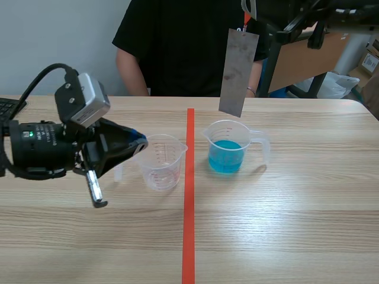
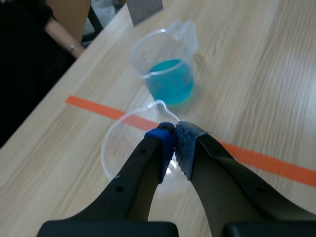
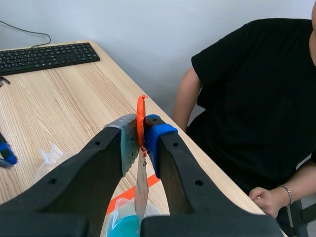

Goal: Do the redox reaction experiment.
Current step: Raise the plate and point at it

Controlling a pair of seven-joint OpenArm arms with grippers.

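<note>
A grey metal strip hangs just above the measuring cup of blue liquid, apparently poised for dipping, its orange tab pinched tight in the right gripper, while the left gripper is shut, empty, by the rim of the neighbouring empty measuring cup.

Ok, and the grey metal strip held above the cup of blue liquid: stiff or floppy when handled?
Probably stiff: the metal strip hangs flat and unbent. It may swing, since the right gripper pinches only the orange tab at its top. It looks thin, so likely light.
</note>
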